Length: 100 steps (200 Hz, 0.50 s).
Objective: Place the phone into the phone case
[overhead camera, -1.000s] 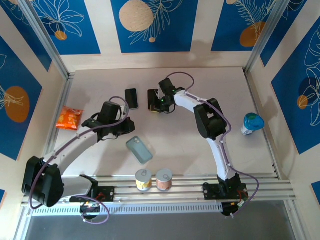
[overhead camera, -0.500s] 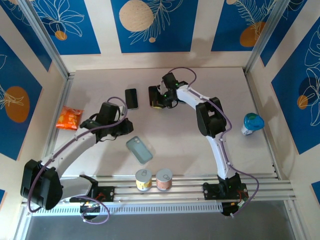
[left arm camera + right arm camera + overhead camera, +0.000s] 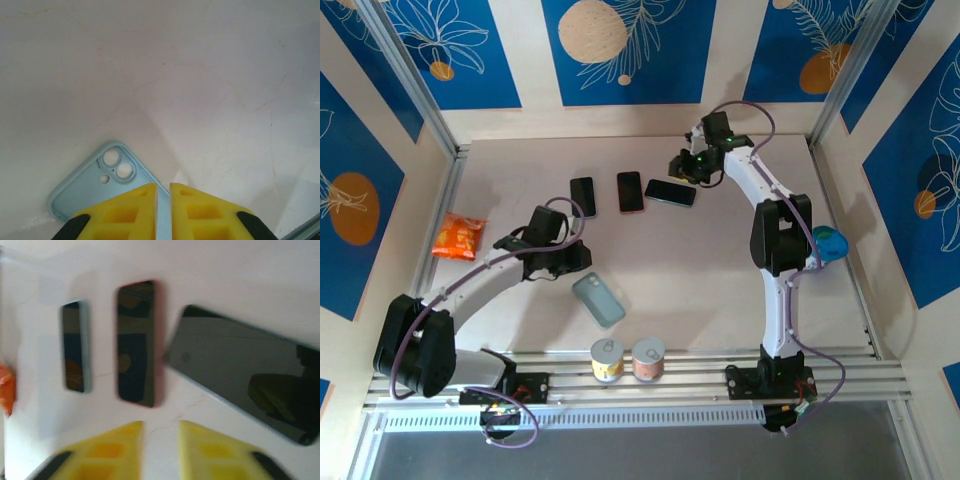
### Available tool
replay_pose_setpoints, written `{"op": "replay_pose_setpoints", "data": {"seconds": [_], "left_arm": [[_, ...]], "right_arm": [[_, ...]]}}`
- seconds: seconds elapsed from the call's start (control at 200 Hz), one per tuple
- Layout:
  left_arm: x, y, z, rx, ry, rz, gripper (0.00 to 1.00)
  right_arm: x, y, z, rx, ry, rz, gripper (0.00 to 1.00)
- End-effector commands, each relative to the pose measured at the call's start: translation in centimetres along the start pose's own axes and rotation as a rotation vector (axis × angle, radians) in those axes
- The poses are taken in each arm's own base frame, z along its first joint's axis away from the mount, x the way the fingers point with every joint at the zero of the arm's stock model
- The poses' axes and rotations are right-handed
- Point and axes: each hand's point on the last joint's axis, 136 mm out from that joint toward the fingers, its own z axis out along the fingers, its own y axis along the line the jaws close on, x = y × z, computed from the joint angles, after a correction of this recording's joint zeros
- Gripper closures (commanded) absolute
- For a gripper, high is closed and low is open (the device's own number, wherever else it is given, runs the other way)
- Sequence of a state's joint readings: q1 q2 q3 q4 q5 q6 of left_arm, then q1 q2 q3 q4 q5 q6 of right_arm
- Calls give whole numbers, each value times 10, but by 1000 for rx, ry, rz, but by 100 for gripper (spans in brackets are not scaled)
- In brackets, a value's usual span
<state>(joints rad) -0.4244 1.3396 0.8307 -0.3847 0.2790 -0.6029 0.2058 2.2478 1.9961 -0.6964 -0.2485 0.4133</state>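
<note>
At the far side of the table (image 3: 690,270), the right gripper (image 3: 686,166) is held low over a row of three phones. In the blurred wrist view its fingers (image 3: 115,450) are seen parted by a modest gap, with nothing between them. Just ahead lie the slanted phone (image 3: 245,385), the middle phone (image 3: 137,342) with a reddish edge, and the blue-edged phone (image 3: 76,346). The slanted and middle ones nearly touch at a corner.

Nearer the bases, the left gripper (image 3: 163,200) is poised low over the pale blue phone case (image 3: 95,187). Its fingers are all but pressed together, only a thin slit is left, and nothing is pinched. The case lies flat, well apart from all three phones, apparently hollow side up. Two cans (image 3: 627,358) stand near it, by the rail.

Risks, as judged:
- The wrong phone may be taken. Which one fits the case cannot be told here, though the blue edge hints at a match.
- A flat phone may not be gripped cleanly off the table. The fingers could skid over the glass, or a neighbour could be nudged where the two lie corner to corner.
- The case may be pushed toward the cans if pressed unevenly, since it is not yet held.
- A phone set in askew may not seat.
</note>
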Motion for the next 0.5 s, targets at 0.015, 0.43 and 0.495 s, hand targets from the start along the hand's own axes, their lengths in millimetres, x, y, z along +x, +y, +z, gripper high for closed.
{"op": "replay_pose_setpoints", "data": {"seconds": [0.015,0.43,0.495], "left_arm": [[0,3,1,-1,2,7,85],[0,2,4,7,3,5,86],[0,3,4,7,3,4,86]], "right_arm": [[8,-25,19,50,74,71,96],[19,-77,35,128,114,215,100],[24,-81,36,142,125,222,100]]}}
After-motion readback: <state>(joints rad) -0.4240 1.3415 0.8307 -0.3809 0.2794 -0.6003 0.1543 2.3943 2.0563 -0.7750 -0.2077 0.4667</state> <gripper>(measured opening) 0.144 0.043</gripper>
